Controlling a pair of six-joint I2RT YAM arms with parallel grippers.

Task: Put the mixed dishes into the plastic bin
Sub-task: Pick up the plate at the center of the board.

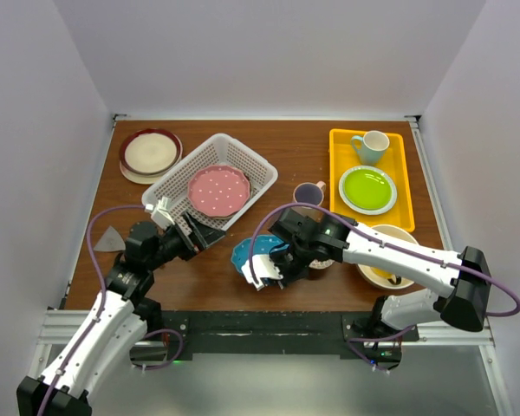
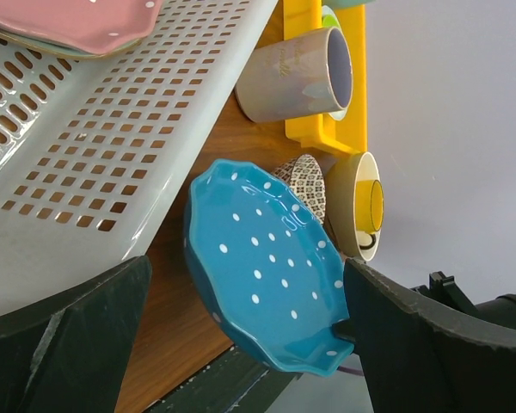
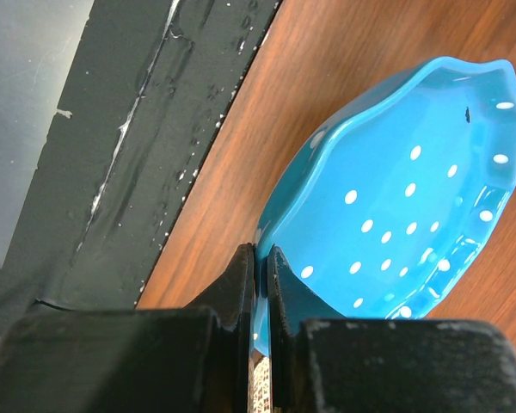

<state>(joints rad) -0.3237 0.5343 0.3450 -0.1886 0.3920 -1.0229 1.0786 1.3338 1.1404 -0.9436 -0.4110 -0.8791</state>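
The right hand is clenched on the wavy rim of the blue dotted plate, and its two dark fingers pinch the thin edge from both sides. This plate is glossy ceramic, bright blue with small white dots and a scalloped border. It is tilted steeply over the brown wooden surface, just beside the outer wall of the plastic bin and outside it. I cannot tell if its lower edge touches the wood. The bin is white, rectangular, with a flared rim and lattice holes in its sides and bottom. Inside it lies the pink dotted plate, round and flat. The left hand is released, with fingers spread wide and nothing between them, near the bin's front corner. Behind the blue plate in the left wrist view stand the beige mug, smooth and cylindrical, and the small patterned bowl. Beside them is the large cream bowl with a yellow mug inside. A cream plate with a dark red rim rests at the far left of the surface. The yellow tray, flat plastic, carries a shiny green plate and a pale mug.
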